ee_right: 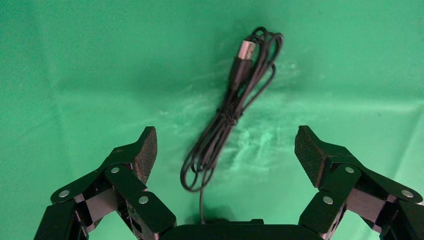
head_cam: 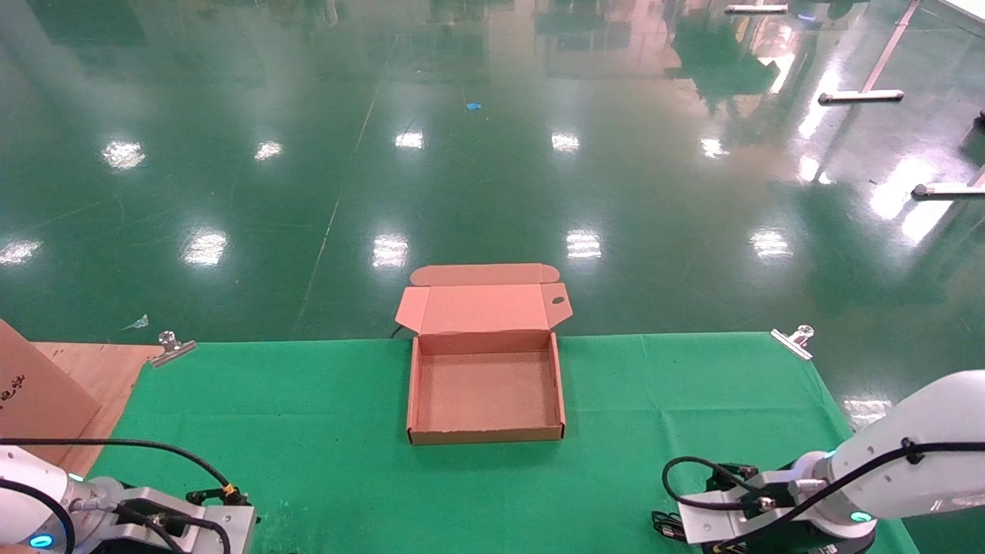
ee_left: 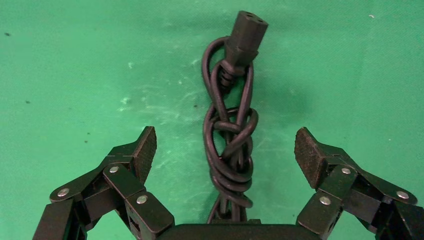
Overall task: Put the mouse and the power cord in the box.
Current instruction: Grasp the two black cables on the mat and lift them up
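Left gripper [ee_left: 225,150] spread above power cord [ee_left: 231,135] (untouched).

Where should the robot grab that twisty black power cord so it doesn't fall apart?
Probably at the knotted middle of the power cord, coming straight down from above. The loops cross and bunch tightest there, and the cord lies flat on the green cloth, lengthwise between the open jaws of the left gripper.

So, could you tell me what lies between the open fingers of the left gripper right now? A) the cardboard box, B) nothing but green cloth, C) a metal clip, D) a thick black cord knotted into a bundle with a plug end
D: the left wrist view shows the power cord, knotted with its plug end away from the wrist, lying on the green cloth between the open left gripper.
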### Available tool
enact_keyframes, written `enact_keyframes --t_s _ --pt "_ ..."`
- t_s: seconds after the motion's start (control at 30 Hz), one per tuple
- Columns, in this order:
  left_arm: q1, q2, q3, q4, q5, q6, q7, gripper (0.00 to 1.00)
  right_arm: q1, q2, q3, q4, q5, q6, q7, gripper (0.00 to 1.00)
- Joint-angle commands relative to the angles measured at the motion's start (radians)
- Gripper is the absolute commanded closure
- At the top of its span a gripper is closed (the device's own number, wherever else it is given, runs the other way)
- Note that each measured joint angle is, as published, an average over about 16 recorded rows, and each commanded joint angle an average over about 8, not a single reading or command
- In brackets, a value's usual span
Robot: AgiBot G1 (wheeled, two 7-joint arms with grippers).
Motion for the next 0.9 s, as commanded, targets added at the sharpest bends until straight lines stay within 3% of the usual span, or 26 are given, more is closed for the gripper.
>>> enact_keyframes --t_s 0.03,0.4,0.43,0.47,0.53,0.7,0.73,0.77,0.9 --pt "-0.005 0.01 0.001 0.033 0.001 -0.008 0.02 0.0 -0.007 -0.01 -0.001 -0.022 -0.001 0.018 -0.014 0.0" --pt "-0.03 0.04 0.003 0.134 0.003 -0.015 0.087 0.0 0.0 -0.054 -0.002 -0.163 0.008 0.07 -0.099 0.0" --pt "-0.032 0.043 0.003 0.141 0.003 -0.014 0.093 0.02 0.001 -0.057 -0.002 -0.172 0.009 0.074 -0.106 0.0" --pt "-0.034 0.045 0.003 0.147 0.002 -0.014 0.098 0.12 0.003 -0.059 -0.002 -0.182 0.01 0.077 -0.113 0.0" --pt "-0.037 0.049 0.003 0.159 0.002 -0.012 0.108 0.37 0.005 -0.062 0.0 -0.198 0.016 0.081 -0.127 0.18" --pt "-0.045 0.06 0.005 0.187 0.004 -0.009 0.13 0.97 0.012 -0.07 0.003 -0.233 0.027 0.085 -0.163 0.8" --pt "-0.047 0.062 0.006 0.192 0.004 -0.009 0.134 1.0 0.013 -0.071 0.004 -0.239 0.029 0.085 -0.169 0.93" --pt "-0.049 0.064 0.007 0.197 0.005 -0.008 0.137 1.0 0.015 -0.073 0.004 -0.245 0.03 0.085 -0.174 0.99" --pt "-0.058 0.07 0.008 0.215 0.008 -0.008 0.149 1.0 0.021 -0.079 0.006 -0.267 0.036 0.086 -0.191 1.0"
